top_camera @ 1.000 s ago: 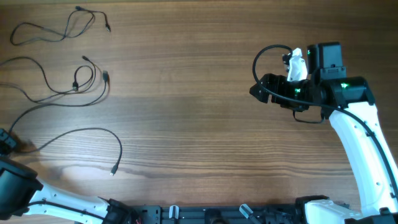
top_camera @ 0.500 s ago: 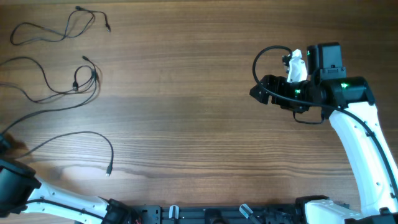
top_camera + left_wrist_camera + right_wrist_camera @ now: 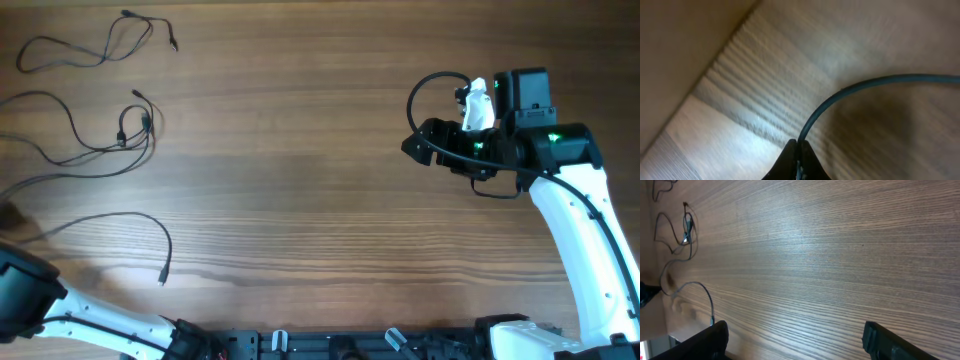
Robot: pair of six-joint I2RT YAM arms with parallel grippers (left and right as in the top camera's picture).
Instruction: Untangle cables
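Left wrist view: the left gripper (image 3: 798, 159) is pressed together on a dark cable (image 3: 850, 87), which rises from between the fingertips and curves off to the right. Overhead, this cable (image 3: 130, 216) arcs away from the gripper over the table (image 3: 300, 200) to a free plug end. Other cables (image 3: 122, 138) lie further out, beyond that arc. Well apart from them all, the right gripper (image 3: 792, 337) has its jaws spread wide.

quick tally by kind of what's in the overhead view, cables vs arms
single black cables: 2 (top-left cable, lower-left cable)
tangled cable bunch: 1, strands in it too thin to count
robot arms: 2 (left arm, right arm)
total: 5
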